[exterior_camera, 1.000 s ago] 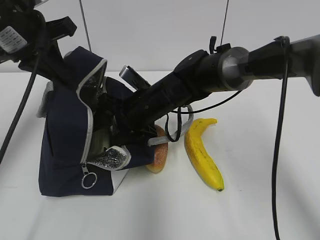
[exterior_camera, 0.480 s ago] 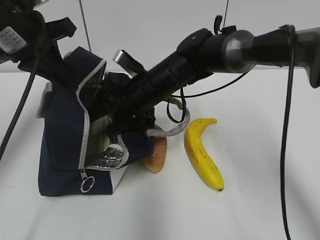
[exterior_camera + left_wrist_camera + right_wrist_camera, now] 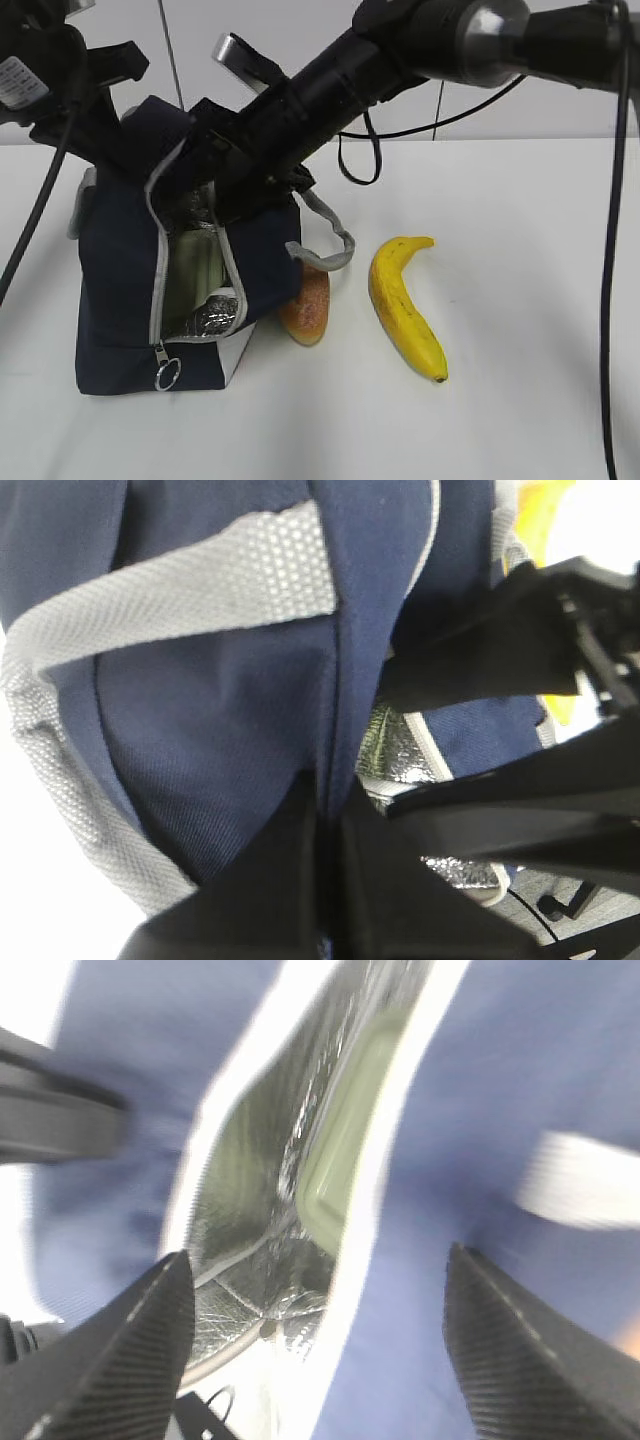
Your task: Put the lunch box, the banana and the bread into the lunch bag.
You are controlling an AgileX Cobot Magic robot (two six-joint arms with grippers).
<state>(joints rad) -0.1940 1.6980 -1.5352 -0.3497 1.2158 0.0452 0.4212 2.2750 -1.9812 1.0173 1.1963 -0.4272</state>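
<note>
The navy lunch bag [image 3: 115,290] stands at the left with its mouth open. The lunch box [image 3: 195,265] sits inside it against the silver lining, and its pale green lid also shows in the right wrist view [image 3: 340,1150]. The bread [image 3: 308,305] lies on the table against the bag's right side. The banana [image 3: 405,305] lies to the right of the bread. My left gripper [image 3: 325,830] is shut on a fold of the bag's fabric [image 3: 220,710] at its top. My right gripper [image 3: 315,1350] is open and empty, just above the bag's mouth [image 3: 222,185].
The bag's grey strap [image 3: 330,240] hangs over the bread. A ring pull [image 3: 167,374] dangles at the bag's front bottom. The white table [image 3: 520,400] stretches to the right and front. My right arm [image 3: 400,50] crosses above the bag from the upper right.
My right gripper has risen up and out of the bag's mouth, empty, while the lunch box stays inside. The bag now stands more upright. My left gripper keeps its hold.
</note>
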